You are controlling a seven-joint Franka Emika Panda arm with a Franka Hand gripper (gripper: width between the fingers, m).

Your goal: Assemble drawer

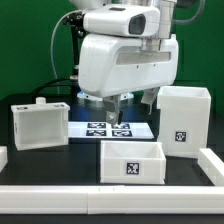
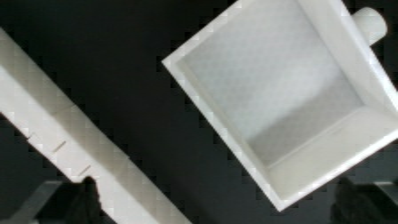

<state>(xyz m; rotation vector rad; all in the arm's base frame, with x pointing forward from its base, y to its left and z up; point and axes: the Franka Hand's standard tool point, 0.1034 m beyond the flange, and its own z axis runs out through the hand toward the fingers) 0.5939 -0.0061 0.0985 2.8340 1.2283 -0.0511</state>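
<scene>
With the gripper [image 1: 120, 108] over the marker board [image 1: 100, 128], jaws open, we judge pick-up pending: next we centre it on a tray [image 1: 40, 122] bound for the casing [image 1: 183, 120].

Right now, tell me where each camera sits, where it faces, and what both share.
Exterior view: off the arm, looking across the table at arm, end effector, marker board, knobbed tray, front tray, casing.
Wrist view: on the wrist, looking down at a tray; dark shapes at one edge may be the end effector.
Shared: a tray; which one, cannot tell.
</scene>
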